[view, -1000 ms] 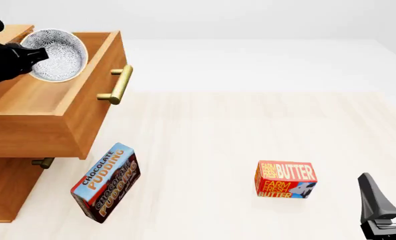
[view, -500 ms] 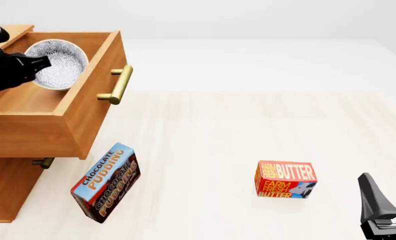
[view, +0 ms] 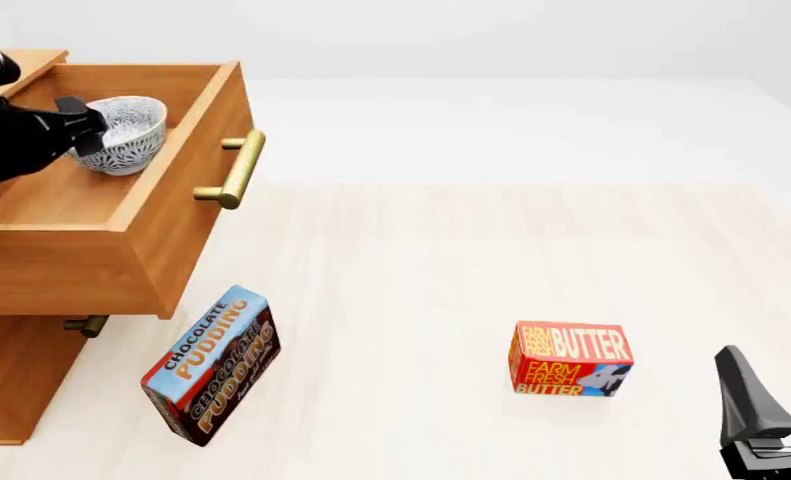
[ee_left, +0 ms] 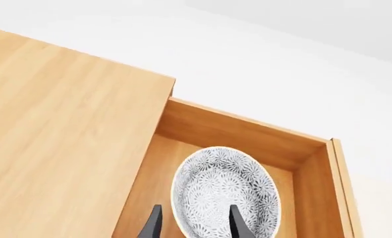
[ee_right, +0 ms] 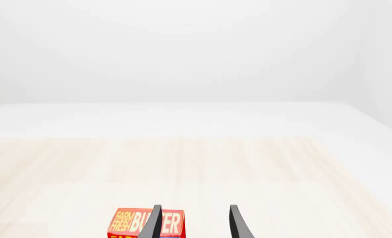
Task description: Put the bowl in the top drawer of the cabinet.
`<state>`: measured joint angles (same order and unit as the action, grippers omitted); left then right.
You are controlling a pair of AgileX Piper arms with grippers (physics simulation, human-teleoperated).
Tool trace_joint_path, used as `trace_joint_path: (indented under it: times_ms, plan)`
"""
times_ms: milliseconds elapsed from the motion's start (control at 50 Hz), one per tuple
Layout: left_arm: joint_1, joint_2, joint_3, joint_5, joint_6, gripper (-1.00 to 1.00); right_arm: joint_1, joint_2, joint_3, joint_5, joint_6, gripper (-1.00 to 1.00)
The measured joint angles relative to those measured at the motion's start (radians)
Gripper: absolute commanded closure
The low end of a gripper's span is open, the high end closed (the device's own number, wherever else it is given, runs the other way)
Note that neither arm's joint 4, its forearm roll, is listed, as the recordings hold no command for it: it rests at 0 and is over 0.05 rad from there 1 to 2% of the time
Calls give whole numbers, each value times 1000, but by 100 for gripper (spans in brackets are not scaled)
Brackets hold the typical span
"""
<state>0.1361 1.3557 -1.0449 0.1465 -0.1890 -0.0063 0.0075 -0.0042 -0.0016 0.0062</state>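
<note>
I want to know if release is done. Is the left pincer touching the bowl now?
Cannot tell. In the left wrist view the left pincer fingers straddle the bowl rim, but no gap or contact shows plainly; the front view is equally unclear.

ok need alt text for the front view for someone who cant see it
The left gripper is open over a speckled white bowl inside the open top drawer of a wooden cabinet at the table's left. A chocolate pudding box lies in front of the cabinet, a butter box further right, with the right gripper idle at the lower right corner.
</note>
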Motion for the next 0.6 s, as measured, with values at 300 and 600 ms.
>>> trace_joint_path:
  times_ms: [300,600]
  plan:
    - [-20,-31,2,-9,12,-100,0,0,0,0,0,-100]
    - [-36,-86,16,-10,34,-100,0,0,0,0,0,-100]
